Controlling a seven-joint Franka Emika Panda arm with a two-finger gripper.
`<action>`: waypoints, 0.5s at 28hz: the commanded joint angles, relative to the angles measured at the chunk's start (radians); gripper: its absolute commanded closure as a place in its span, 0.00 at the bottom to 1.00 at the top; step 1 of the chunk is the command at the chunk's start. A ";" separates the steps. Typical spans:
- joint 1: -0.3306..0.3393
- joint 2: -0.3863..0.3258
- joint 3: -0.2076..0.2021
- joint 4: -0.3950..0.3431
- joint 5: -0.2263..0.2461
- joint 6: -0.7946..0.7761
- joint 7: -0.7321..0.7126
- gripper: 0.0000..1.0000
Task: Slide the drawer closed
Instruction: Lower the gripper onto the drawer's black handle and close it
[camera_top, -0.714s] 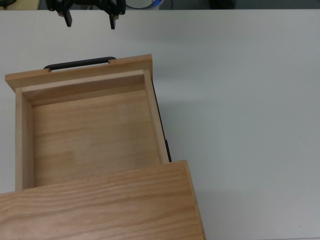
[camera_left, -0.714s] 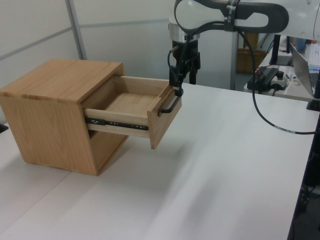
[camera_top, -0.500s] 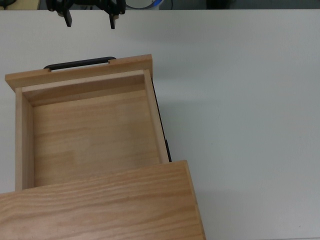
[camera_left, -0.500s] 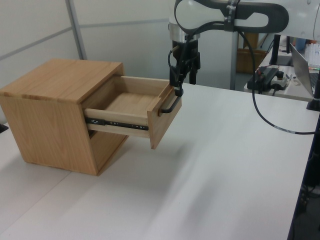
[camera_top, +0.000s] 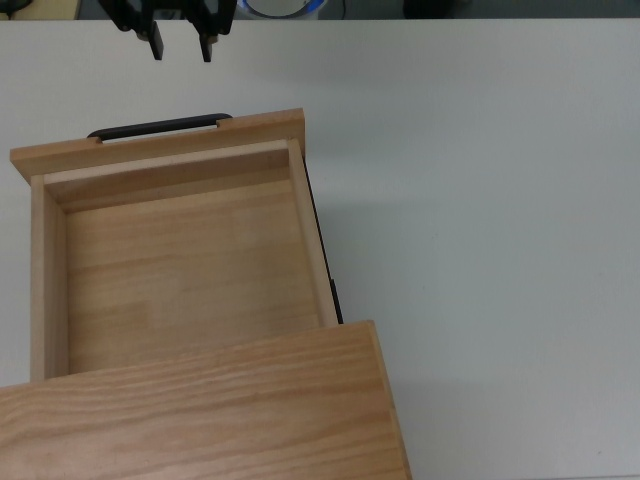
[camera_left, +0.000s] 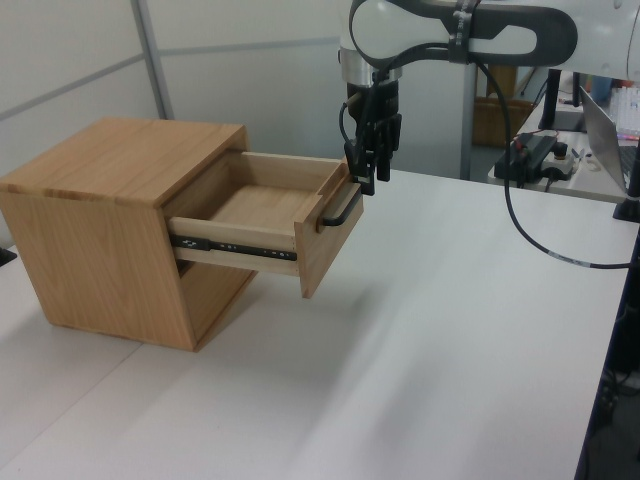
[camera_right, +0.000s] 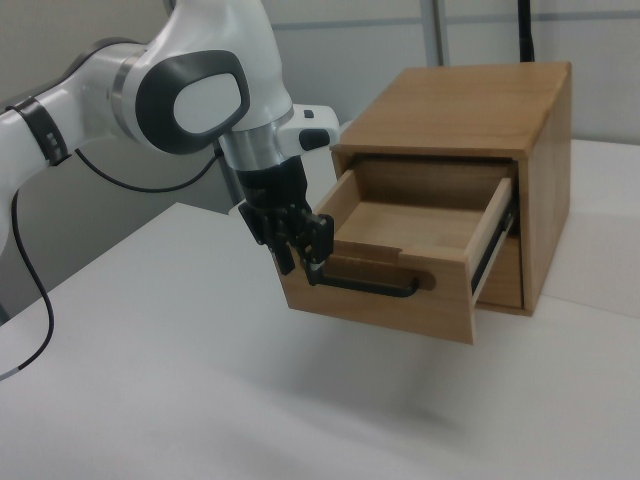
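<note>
We find the drawer (camera_left: 268, 212) pulled well out of its cabinet (camera_left: 110, 215), and that drawer is our landmark for everything here. In the top view its whole bare wooden floor lies exposed beyond the cabinet top, and in the left view the black slide rail (camera_left: 235, 247) along its side wall is drawn out in the open. So the closing itself has not begun, as far as we can judge: the full travel back into the cabinet is left to do.

The gripper (camera_top: 180, 47) hangs just off the drawer's front panel, on the outer side, close to the black bar handle (camera_top: 158, 128). Its two fingers point down with a narrow gap between them, holding nothing. In the top view the fingertips sit clear of the handle, beyond the front panel. In the right view the fingers (camera_right: 300, 240) overlap the end of the handle (camera_right: 365, 287), and we can't say for certain from that angle whether they touch it or merely hang in front.

What remains, by our reckoning: bring the fingers against the front panel or handle, then push steadily toward the cabinet until the panel sits flush. The drawer holds nothing, and the white table (camera_left: 450, 330) around it is bare.
</note>
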 joint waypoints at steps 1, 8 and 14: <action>0.001 -0.010 -0.011 -0.018 0.022 -0.020 -0.028 1.00; -0.013 0.015 -0.009 -0.020 0.014 -0.018 -0.028 1.00; -0.013 0.053 -0.009 -0.018 0.003 -0.006 -0.028 1.00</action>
